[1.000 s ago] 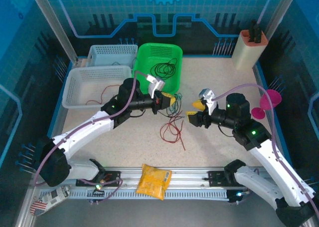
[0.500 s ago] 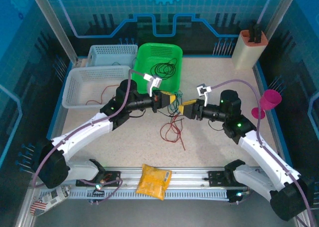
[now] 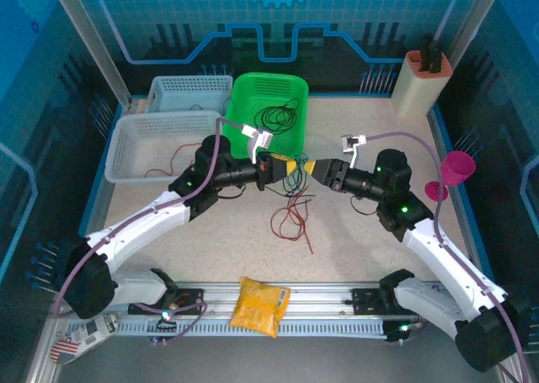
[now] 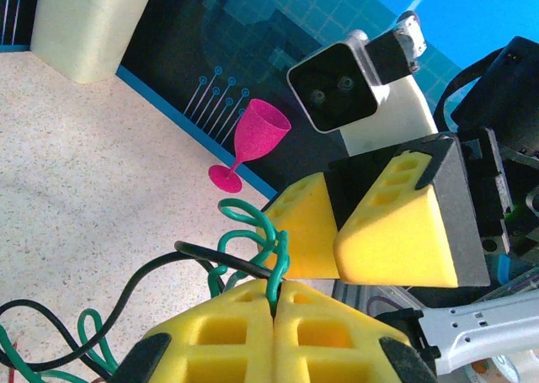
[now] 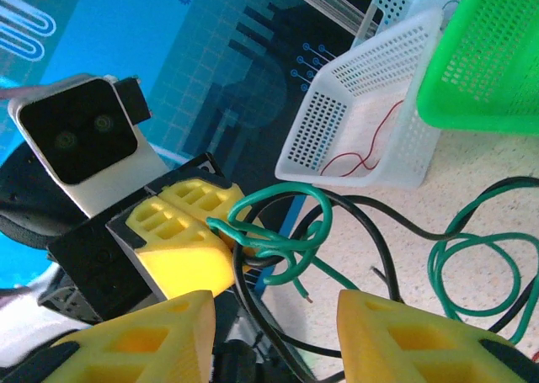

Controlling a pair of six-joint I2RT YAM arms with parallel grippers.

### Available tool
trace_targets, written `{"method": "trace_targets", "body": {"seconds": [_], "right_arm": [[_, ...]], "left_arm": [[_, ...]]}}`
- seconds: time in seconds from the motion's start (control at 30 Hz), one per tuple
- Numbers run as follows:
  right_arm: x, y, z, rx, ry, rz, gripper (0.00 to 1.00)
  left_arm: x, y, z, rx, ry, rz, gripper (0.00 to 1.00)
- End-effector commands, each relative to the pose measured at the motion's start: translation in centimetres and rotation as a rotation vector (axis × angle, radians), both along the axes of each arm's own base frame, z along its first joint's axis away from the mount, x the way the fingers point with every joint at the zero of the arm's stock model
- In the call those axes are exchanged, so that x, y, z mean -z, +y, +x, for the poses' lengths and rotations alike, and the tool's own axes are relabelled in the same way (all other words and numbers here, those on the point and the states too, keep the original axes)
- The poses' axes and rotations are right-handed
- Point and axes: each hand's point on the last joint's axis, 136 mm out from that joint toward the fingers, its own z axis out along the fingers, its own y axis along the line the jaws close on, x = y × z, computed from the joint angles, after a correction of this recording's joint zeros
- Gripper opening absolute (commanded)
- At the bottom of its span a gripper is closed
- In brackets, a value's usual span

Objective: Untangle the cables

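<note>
A knot of green cable and black cable hangs above the table centre. My left gripper is shut on a green strand of it, pads pressed together. In the right wrist view the green knot sticks out from the left gripper, with the black cable looping round it. My right gripper is open, its yellow fingers apart on either side just short of the knot. From above, left gripper and right gripper face each other tip to tip. Loose red cables lie below them.
A green basket behind holds black wire. A white basket at left holds a red wire, with a second white basket behind it. A pink goblet, cream holder and yellow packet stand around.
My right gripper has swung left and up to meet the left gripper at the knot, its jaws narrowing somewhat. The left arm has held still, shut on the green cable.
</note>
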Motion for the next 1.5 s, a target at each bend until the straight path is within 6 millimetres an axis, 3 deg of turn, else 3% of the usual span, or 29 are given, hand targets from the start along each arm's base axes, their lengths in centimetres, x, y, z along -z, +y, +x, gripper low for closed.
{"method": "trace_targets", "body": {"seconds": [0.0, 0.5, 0.73, 1.0, 1.1, 1.47], "right_arm": [[-2.2, -0.3, 0.7, 0.044, 0.043, 0.073, 0.41], [-1.8, 0.6, 1.3, 0.028, 0.116, 0.078, 0.33], [-1.9, 1.2, 1.6, 0.028, 0.134, 0.080, 0.24], [-0.7, 1.4, 1.4, 0.046, 0.158, 0.025, 0.13], [-0.5, 1.0, 1.4, 0.066, 0.145, -0.003, 0.00], [2.0, -2.9, 1.1, 0.186, 0.158, -0.302, 0.00]], "left_arm": [[-2.4, 0.2, -0.3, 0.006, -0.079, -0.042, 0.00], [-2.8, 0.0, -0.5, 0.024, -0.101, -0.057, 0.00], [-3.1, -0.3, -1.0, 0.054, -0.105, -0.065, 0.00], [-3.4, -0.6, -0.9, 0.059, -0.102, -0.088, 0.00], [-3.9, -0.5, -0.8, 0.048, -0.107, -0.092, 0.00], [-4.8, 0.8, -1.0, 0.016, -0.125, -0.075, 0.00]]}}
